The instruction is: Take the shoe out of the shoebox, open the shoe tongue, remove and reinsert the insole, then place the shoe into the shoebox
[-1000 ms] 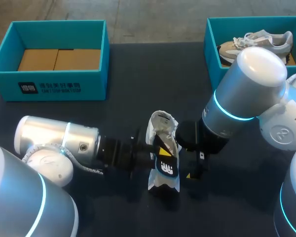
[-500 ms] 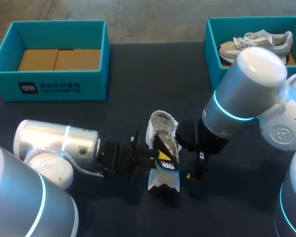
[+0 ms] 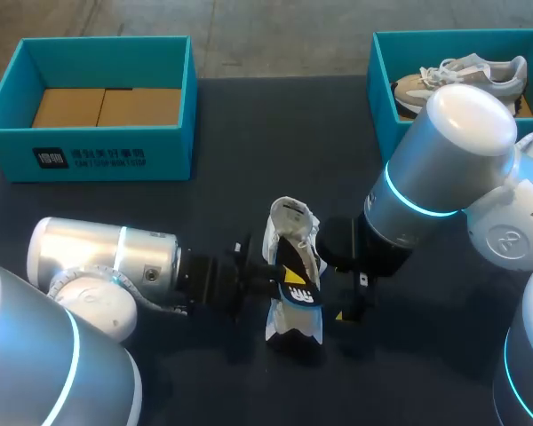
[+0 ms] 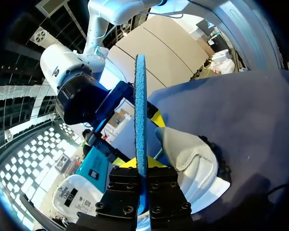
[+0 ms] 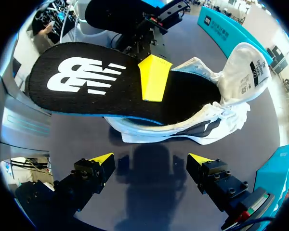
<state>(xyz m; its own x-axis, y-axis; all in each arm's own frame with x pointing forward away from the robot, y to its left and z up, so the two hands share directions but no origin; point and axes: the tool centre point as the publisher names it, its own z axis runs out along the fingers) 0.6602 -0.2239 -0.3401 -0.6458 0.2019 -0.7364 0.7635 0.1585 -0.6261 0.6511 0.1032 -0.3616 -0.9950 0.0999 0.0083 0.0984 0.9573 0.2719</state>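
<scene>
Have shoe out, middle of counter; gripping half-out insole in left claw, with right claw open; yet to reseat, rebox

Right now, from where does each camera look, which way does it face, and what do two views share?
Head view: above and behind the robot, looking down on the table and shoe; left arm and right arm show.
Left wrist view: on the left arm, looking along the left fingers, shut on the edge-on insole; right arm beyond.
Right wrist view: on the right arm, facing the shoe's side; the open right fingers show.
Shared: both wrist views show the insole in the left fingers.
</scene>
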